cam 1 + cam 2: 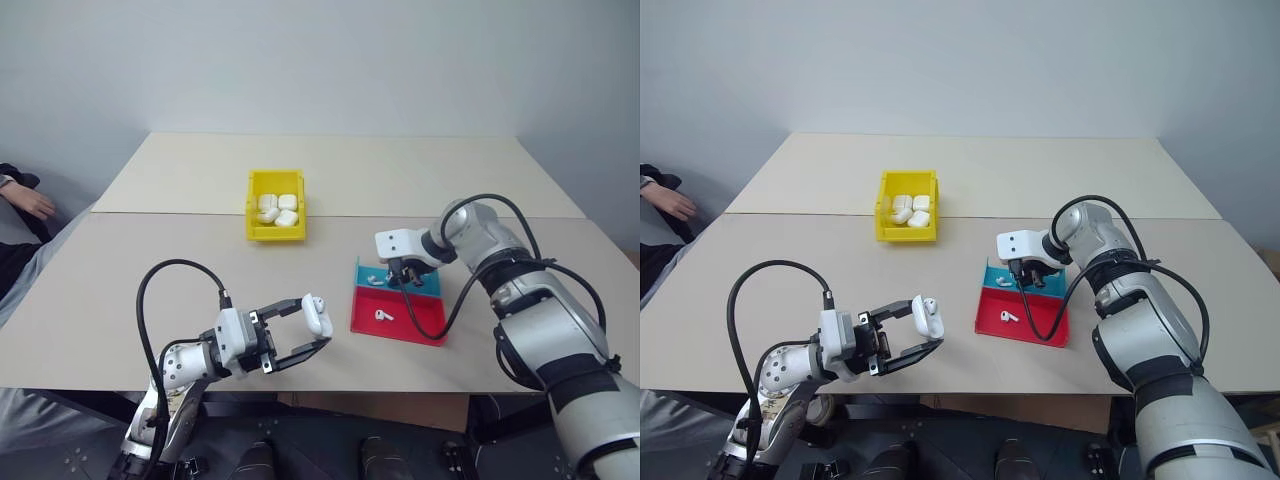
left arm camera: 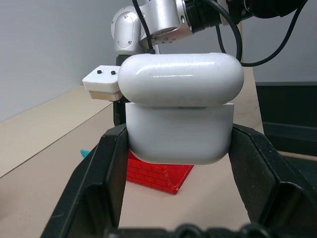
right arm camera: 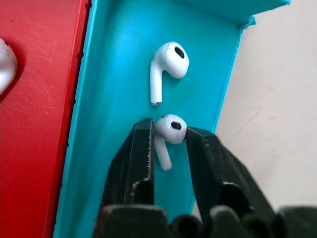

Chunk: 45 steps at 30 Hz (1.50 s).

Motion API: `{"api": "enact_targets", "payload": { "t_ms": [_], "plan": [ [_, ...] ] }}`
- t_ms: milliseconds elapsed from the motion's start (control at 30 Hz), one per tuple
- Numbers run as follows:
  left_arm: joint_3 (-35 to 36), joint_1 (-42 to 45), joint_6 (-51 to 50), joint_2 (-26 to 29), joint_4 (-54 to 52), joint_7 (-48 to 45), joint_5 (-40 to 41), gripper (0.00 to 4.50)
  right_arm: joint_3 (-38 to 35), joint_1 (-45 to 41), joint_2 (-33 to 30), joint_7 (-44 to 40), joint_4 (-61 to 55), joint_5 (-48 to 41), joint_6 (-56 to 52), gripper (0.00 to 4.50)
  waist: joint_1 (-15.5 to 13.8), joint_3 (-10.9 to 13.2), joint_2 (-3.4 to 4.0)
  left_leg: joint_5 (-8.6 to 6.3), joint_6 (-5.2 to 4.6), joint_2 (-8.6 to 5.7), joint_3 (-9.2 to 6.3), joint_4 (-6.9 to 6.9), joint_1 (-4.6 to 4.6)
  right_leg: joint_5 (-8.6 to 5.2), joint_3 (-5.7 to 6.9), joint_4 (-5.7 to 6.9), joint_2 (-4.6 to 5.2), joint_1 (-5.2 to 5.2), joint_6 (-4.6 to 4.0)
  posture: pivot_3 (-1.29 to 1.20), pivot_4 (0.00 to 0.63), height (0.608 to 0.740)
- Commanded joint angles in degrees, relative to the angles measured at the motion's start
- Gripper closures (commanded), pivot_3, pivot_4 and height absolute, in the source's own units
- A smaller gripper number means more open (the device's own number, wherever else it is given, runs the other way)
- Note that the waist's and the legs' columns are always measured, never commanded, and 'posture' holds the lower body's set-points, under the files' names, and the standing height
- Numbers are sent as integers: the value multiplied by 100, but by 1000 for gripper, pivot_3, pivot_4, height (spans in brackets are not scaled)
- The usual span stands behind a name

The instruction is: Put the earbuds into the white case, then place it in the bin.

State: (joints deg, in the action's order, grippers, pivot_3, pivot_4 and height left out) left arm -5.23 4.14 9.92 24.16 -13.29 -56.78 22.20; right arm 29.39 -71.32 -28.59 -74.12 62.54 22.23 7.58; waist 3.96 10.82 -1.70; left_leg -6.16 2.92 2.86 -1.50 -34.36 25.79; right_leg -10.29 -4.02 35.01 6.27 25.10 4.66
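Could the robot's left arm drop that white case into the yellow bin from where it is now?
Probably yes. The left gripper is shut on the white case near the table's front edge, and the bare table lies between it and the yellow bin. It would need a long forward stretch, though.

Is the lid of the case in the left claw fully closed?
No, in the left wrist view the lid sits raised above the body of the case, held between the left claw fingers.
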Motion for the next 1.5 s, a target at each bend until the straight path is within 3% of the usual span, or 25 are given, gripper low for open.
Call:
{"api": "enact_targets", "payload": {
  "t_ms": [33, 333, 500, 600, 767, 867, 1000, 1233, 1500],
  "plan": [
    [11, 30, 97, 10, -183, 37, 26, 1752, -112, -102, -6, -1, 20, 19, 11, 3883, 0, 0, 0, 0, 0, 0, 0, 0, 0, 0, 0, 0, 0, 0, 0, 0, 150, 740],
    [7, 77, 140, -12, -145, 29, 18, 1752, -372, -116, -99, -8, -288, -157, -164, 3883, 1, 0, 0, 0, 0, 0, 1, 1, 0, 0, 0, 0, 0, 1, 0, 0, 150, 740],
    [23, 250, -3, -134, -342, 159, 201, 1752, -1481, 441, -552, -153, -2533, -1133, -1682, 3883, -49, 4, 7, 0, 0, 0, -2, 2, 5, -2, 1, 0, 0, 4, 0, 0, 150, 740],
    [17, 370, -89, -167, -441, 163, 325, 1752, -2359, 1159, -863, -292, -4622, -2100, -3151, 3883, -141, 4, 7, 0, 0, 0, -2, 1, 5, -12, 1, 0, 0, 2, 3, 0, 150, 740],
    [28, 777, -335, -270, -433, 157, 648, 1752, -4291, 2288, -963, 59, -7586, -4446, -5724, 3883, -250, 4, 7, 0, 0, 0, -3, -1, 10, -22, 2, -1, 0, 0, 6, 0, 150, 740],
    [1, 1081, -485, -355, -310, 112, 804, 1752, -5330, 2834, -774, 460, -8645, -5972, -6843, 3883, -280, 3, 7, -1, 1, 0, 0, -22, 4, -21, 0, -2, 0, -10, 7, 0, 150, 740],
    [-67, 1417, -627, -485, -133, -50, 980, 1752, -6172, 3525, -392, 1282, -9435, -7671, -7428, 3883, -286, 0, 5, -2, 2, 1, -3, -48, -3, -21, 0, -7, 0, -38, 7, 0, 150, 740],
    [-155, 1742, -828, -651, -58, -333, 1179, 1752, -5787, 4248, 107, 2968, -10191, -8973, -7121, 3883, -126, -4, 12, -4, 1, 5, -5, -42, 2, -19, 6, -110, 0, -83, 6, 0, 150, 740],
    [-196, 1768, -930, -664, -123, -478, 1189, 1752, -5116, 4634, -1, 3443, -10354, -8982, -6320, 3883, -143, -4, 13, -4, 0, 5, -4, -37, 14, -18, 5, -123, 0, -84, 4, 0, 150, 740]
  ]
}}
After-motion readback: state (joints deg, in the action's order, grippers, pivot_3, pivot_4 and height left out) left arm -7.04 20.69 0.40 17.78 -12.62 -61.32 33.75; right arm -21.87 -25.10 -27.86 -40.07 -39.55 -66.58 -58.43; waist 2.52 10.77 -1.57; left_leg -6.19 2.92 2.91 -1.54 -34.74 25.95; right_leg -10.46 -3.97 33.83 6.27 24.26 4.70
